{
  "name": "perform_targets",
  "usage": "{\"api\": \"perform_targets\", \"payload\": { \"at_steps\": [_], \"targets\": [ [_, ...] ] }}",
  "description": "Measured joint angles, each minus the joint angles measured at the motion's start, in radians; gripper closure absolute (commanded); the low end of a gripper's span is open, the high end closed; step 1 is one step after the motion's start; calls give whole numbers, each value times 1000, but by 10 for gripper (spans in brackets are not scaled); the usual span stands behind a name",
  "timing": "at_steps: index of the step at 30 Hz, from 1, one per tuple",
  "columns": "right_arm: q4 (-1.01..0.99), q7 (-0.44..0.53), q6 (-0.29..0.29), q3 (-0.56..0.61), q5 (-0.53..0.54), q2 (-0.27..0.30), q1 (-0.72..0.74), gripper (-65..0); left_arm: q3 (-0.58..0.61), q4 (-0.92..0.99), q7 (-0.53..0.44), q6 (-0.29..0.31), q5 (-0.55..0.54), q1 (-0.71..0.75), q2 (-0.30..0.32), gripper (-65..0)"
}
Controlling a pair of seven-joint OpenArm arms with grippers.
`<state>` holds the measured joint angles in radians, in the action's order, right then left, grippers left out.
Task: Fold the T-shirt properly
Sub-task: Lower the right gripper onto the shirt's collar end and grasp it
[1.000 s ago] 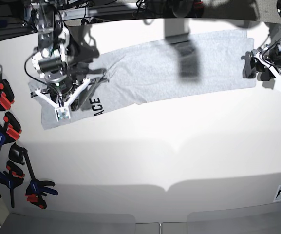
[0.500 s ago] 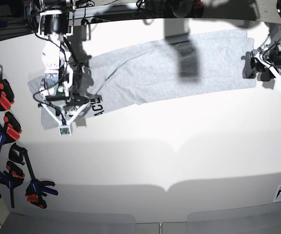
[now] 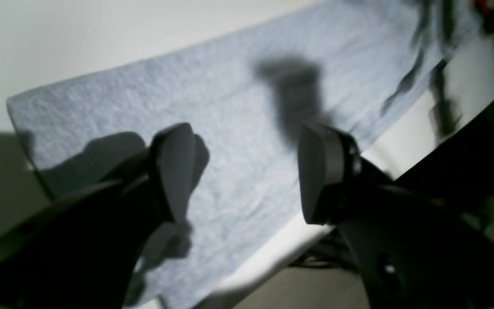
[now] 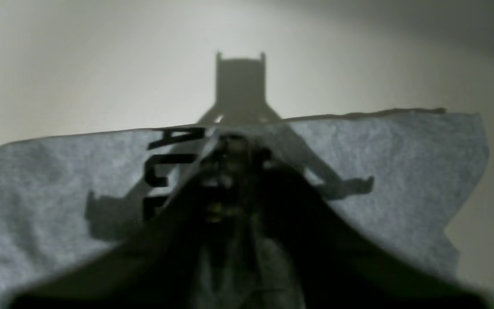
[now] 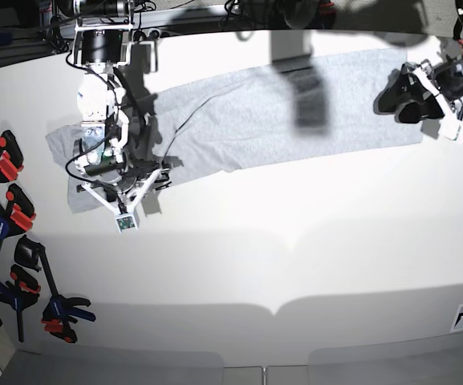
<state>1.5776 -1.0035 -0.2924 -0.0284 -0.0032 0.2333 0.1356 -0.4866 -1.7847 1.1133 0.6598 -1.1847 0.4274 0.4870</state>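
Base view: the T-shirt [image 5: 279, 112] lies as a long heather-grey band across the far part of the smooth white desk [image 5: 295, 265]. The right end effector [image 5: 139, 178] hangs over its left end — whether it is parted or closed cannot be told. Plastic clamps [image 5: 10, 216] line the left edge.

Left wrist: the left end effector [image 3: 242, 171] stands open above flat, fuzzy knit — nothing between its pads.

Right wrist: bold black letters [image 4: 165, 167] mark the cloth; the fingers are a dark blur.
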Motion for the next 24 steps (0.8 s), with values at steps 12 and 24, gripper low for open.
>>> {"api": "perform_targets", "payload": {
  "at_steps": [12,24],
  "targets": [
    [106,123,4,0,6,0,14,-261,45,0,-123,29,51,-4,-171,-355],
    [157,187,0,-21,-5,2,-211,-261,241,33,-293,-96,637,-10,-239,-354]
  ]
}}
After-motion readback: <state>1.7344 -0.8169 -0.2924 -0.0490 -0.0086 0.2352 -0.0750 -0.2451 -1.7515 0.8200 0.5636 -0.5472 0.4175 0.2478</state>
